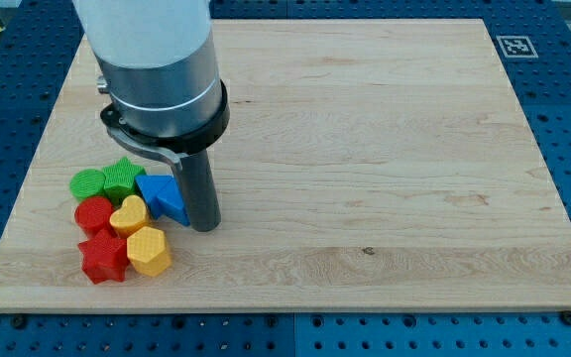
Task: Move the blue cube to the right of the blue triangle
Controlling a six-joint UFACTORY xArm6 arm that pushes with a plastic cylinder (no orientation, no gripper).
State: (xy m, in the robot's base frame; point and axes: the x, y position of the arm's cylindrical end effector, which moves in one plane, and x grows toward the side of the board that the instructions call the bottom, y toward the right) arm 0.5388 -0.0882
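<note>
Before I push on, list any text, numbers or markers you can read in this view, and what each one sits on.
No readable words, brands or numbers anywhere in this view.
Square black-and-white fiducial marker: on the blue surface just off the wooden board's edge, toward the view's top right; a coded pattern, no letters or digits.
Coloured blocks and arm housing: no print visible.
</note>
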